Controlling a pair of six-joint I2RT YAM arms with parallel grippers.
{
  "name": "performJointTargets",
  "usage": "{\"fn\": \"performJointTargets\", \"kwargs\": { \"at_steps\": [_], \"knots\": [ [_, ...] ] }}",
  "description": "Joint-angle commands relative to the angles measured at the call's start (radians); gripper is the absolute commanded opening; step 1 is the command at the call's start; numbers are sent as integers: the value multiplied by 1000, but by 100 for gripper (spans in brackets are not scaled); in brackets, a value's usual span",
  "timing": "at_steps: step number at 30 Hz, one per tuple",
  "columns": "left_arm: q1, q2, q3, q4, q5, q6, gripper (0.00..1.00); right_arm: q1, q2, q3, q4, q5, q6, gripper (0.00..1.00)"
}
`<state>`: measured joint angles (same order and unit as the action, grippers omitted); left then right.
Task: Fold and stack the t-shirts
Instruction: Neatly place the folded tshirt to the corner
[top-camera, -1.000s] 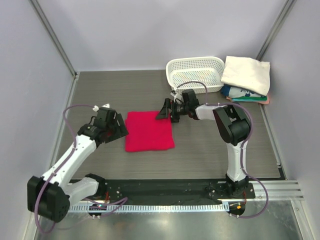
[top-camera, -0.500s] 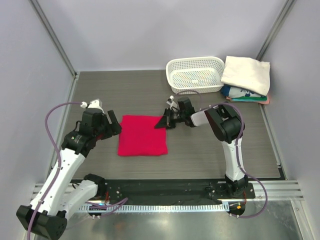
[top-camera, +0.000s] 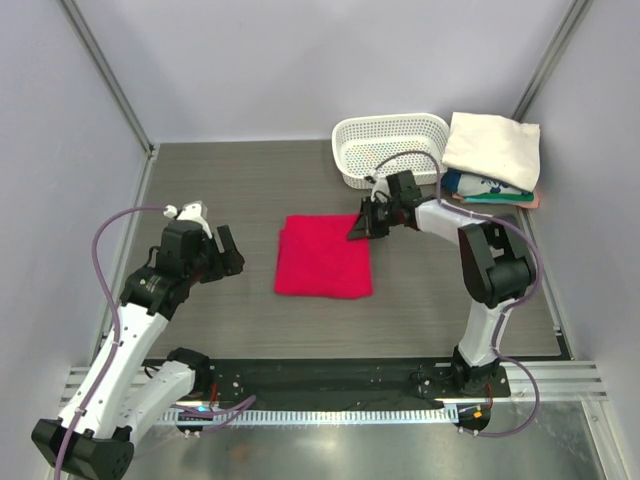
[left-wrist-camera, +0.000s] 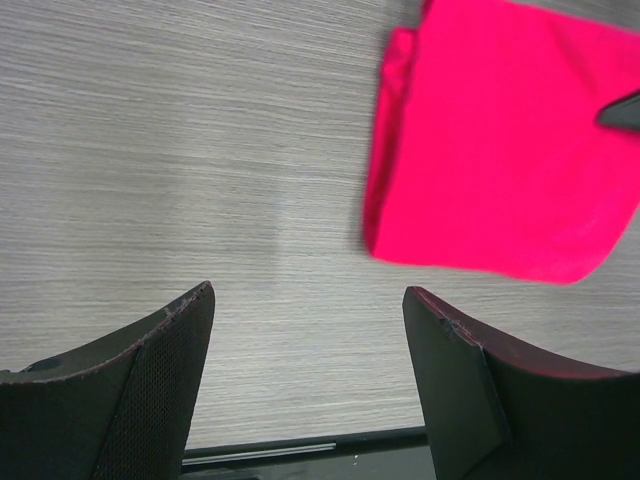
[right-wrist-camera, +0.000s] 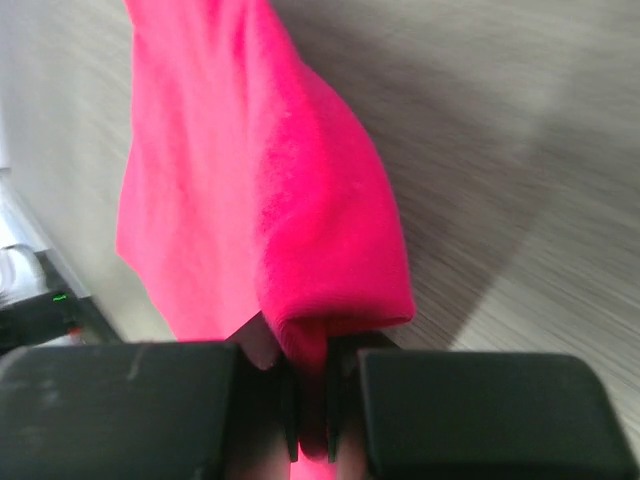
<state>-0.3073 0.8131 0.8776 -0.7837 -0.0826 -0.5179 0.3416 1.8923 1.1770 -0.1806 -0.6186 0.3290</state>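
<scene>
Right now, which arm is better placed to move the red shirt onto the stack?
Right. The right gripper is shut on the folded crimson-red cloth t-shirt, and the cream-topped stack of shirts lies on its side. The left gripper hangs open, clear of it.

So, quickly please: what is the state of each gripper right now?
Left gripper: open, holding nothing.
Right gripper: closed on the edge of the red t-shirt.

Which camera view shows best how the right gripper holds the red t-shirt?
The right wrist view: up close, the right gripper is shut on a folded edge of the red t-shirt. The top external view shows the whole shirt, the grip small. The left wrist view shows the shirt and only the gripper's dark tip.
</scene>
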Motion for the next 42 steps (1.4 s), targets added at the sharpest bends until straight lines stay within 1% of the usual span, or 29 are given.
{"fn": "performJointTargets", "kwargs": {
  "at_steps": [1,3,8,14,18,22,26,27,33,38,42],
  "knots": [
    [4,-23,-9,27,33,19,77,-30,-119,76,-160,120,-191,1],
    [4,-26,-12,32,40,21,77,-49,-148,130,-233,147,-241,1],
    [5,-9,-12,37,60,22,77,-142,-223,211,-293,206,-292,1],
    [4,-3,-14,41,72,24,76,-210,-259,318,-373,263,-381,1],
    [4,6,-15,43,76,24,76,-240,-285,400,-433,278,-432,1],
    [4,24,-14,46,78,24,76,-289,-300,495,-471,269,-443,1],
    [4,32,-15,47,104,25,76,-328,-280,654,-534,261,-455,1],
    [4,32,-17,47,107,25,75,-355,-263,682,-545,258,-455,1],
    [4,43,-19,50,113,25,75,-414,-204,878,-605,257,-487,1],
    [5,57,-19,52,126,25,75,-460,-99,1084,-669,247,-504,1],
    [4,55,-20,50,123,25,74,-498,-45,1176,-694,234,-525,1]
  ]
}}
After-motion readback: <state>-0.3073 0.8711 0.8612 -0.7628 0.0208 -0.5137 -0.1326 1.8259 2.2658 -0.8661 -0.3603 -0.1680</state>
